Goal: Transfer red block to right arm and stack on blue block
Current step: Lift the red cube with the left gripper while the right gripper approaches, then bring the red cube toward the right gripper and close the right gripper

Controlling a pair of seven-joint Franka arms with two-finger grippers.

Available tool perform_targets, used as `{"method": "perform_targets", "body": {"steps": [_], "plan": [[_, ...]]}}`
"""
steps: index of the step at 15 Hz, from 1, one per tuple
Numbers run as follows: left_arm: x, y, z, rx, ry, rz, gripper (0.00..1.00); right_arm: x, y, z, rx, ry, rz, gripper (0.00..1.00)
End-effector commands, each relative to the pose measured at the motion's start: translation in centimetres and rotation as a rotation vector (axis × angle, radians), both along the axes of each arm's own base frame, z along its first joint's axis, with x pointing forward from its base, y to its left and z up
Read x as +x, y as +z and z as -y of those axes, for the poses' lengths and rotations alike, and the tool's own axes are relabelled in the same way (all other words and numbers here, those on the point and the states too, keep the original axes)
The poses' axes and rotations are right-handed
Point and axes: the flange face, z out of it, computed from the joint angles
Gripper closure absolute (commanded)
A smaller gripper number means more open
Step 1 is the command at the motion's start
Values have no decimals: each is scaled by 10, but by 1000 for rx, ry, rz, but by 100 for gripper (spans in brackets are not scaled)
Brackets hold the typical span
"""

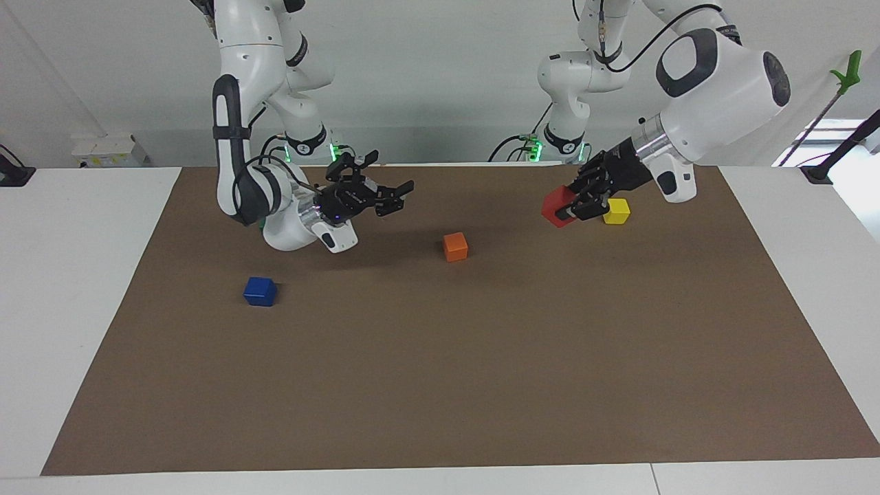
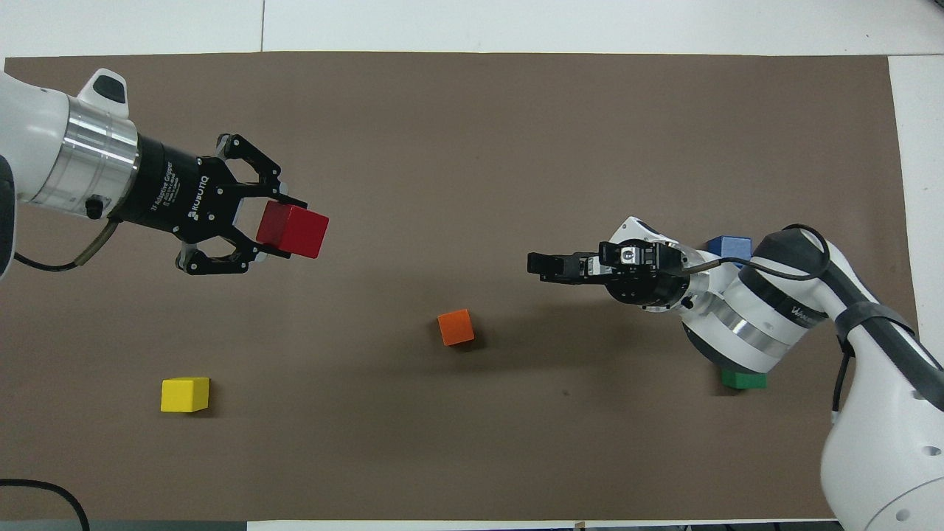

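My left gripper [image 1: 575, 205] is shut on the red block [image 1: 557, 207], holding it in the air over the mat toward the left arm's end of the table; the overhead view shows the same left gripper [image 2: 285, 228] with the red block [image 2: 293, 230] jutting out toward the middle. The right gripper [image 1: 397, 196] hangs open and holds nothing, pointing at the held block from above the mat beside the orange cube. From overhead the right gripper [image 2: 540, 264] is seen edge-on. The blue block [image 1: 260, 291] rests on the mat at the right arm's end, and the right arm partly hides the blue block [image 2: 729, 246] from overhead.
An orange cube [image 1: 455, 246] lies mid-mat between the two grippers. A yellow cube [image 1: 617, 211] sits on the mat at the left arm's end. A green cube [image 2: 743, 380] shows partly under the right arm. A brown mat [image 1: 440, 385] covers the table.
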Motion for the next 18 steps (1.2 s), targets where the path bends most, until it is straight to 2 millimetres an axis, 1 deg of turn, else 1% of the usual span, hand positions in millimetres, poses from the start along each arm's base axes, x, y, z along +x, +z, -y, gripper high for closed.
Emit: {"method": "perform_targets", "body": {"steps": [1,2,3,4,6,8,9,10,11,12,14,16,17,18], "plan": [[-2,25,12,-74,84,-69,100,-1,-6,-9,50,7,-19,0],[-8,29,31,-77,80,-71,100,0,-6,-10,46,8,-20,0],[-10,29,42,-77,97,-66,100,0,-5,-17,46,5,-16,0],[-10,29,48,-81,108,-58,100,2,-4,-28,42,-9,-23,0],[-10,33,61,-88,147,-59,100,13,-4,-38,-12,-62,-18,0],[-14,35,78,-87,159,-69,100,16,-5,-54,-55,-79,-11,0],[-18,35,91,-85,159,-76,100,17,-5,-56,-68,-94,-8,0],[-22,37,99,-85,153,-73,100,17,-4,-62,-69,-108,-1,0],[-24,36,105,-85,150,-73,100,14,-4,-74,-69,-115,-1,0],[-24,36,107,-86,155,-73,100,15,-5,-78,-82,-131,-1,0],[-23,37,108,-88,165,-67,100,20,-12,-82,-98,-151,8,0],[-23,37,109,-84,167,-70,100,21,-11,-84,-87,-159,5,0],[-25,37,115,-86,161,-65,100,20,-7,-93,-59,-166,-2,0],[-24,38,114,-89,168,-60,100,21,2,-106,-29,-181,-3,0]]}}
